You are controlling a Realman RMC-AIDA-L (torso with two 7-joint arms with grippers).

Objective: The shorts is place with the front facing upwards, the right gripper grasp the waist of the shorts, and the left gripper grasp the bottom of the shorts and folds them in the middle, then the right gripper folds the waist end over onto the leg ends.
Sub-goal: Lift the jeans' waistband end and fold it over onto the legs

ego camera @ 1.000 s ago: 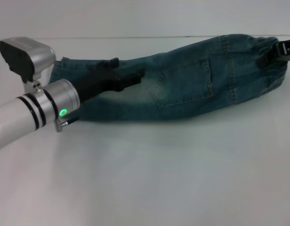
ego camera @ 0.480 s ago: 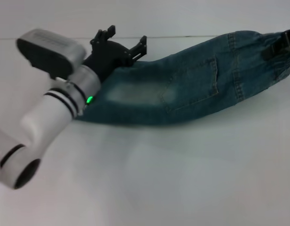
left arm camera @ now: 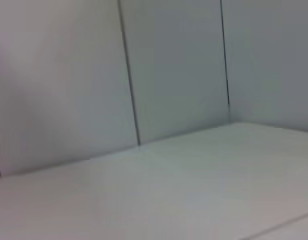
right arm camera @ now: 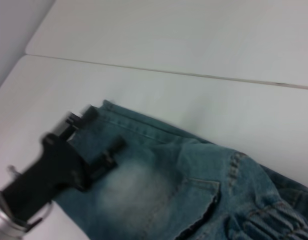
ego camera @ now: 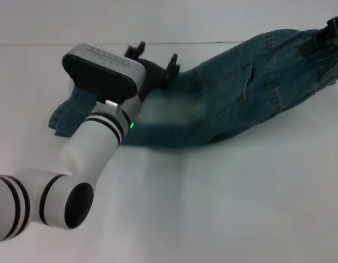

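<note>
Two layers of denim make up the shorts (ego camera: pixel 224 104), lying folded lengthwise across the table (ego camera: pixel 224 208). The leg ends (ego camera: pixel 62 118) are at the left, flat and partly hidden behind the left arm. The left gripper (ego camera: pixel 155 56) hovers just above the cloth near them, claw spread wide and holding nothing. A low sweep could snag the top layer and undo the fold. At far right, the right gripper (ego camera: pixel 329 30) appears pinched on the waist (ego camera: pixel 317 60). Carrying it over risks layers sliding askew, or hitting the left arm if it is not clear.
</note>
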